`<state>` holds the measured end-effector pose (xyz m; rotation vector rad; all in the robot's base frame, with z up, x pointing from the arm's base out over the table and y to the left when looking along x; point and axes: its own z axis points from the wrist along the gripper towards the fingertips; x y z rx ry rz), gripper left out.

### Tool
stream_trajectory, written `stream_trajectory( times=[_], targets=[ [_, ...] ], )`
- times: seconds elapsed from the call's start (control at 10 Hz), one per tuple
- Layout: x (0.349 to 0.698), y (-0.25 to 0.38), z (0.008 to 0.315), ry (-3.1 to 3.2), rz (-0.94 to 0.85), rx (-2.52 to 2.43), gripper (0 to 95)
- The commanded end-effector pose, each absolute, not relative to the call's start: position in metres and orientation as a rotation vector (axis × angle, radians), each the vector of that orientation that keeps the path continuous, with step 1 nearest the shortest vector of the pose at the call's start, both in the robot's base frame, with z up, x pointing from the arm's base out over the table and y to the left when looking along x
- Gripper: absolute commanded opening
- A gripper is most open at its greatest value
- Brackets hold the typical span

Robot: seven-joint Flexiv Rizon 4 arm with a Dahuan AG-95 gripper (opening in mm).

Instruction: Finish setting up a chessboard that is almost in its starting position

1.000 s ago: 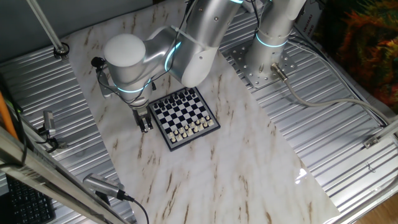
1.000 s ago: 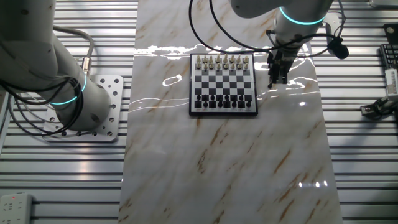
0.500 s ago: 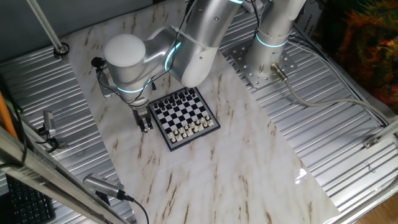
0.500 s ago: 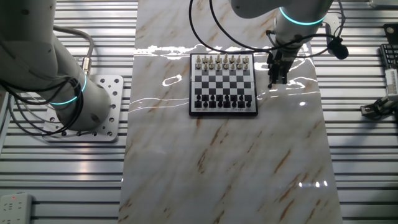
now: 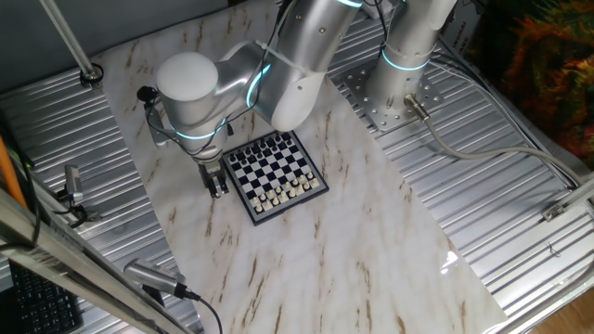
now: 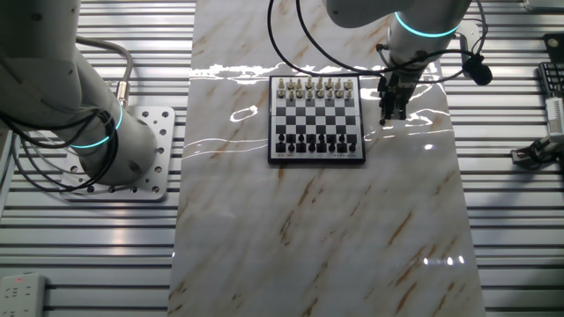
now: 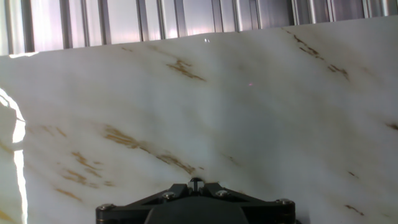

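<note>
The chessboard (image 5: 275,174) is a small chequered board with a dark border on the marble sheet; it also shows in the other fixed view (image 6: 316,119). Dark pieces line one edge and pale pieces the opposite edge. My gripper (image 5: 219,189) points straight down at the marble just beside the board's side edge, and in the other fixed view (image 6: 388,113) it is to the left of the board. In the hand view the gripper (image 7: 196,182) shows its two fingers pressed together over bare marble. I cannot tell whether a piece is pinched between them.
The marble sheet (image 6: 326,229) lies on ribbed metal tabletop. My own arm's base (image 6: 97,141) stands left of the sheet on a bolted plate. Clamps (image 6: 538,151) and cables sit at the table's edges.
</note>
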<state>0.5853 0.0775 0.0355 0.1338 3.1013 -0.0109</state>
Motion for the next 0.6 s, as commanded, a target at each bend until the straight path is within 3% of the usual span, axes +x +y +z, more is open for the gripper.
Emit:
stream_trajectory(
  times=[0.1, 0.6],
  targets=[
    [0.5851, 0.0779, 0.0351, 3.101, -0.012, 0.134, 0.0],
    [0.5849, 0.0789, 0.0347, 3.101, -0.011, 0.134, 0.0]
  ],
)
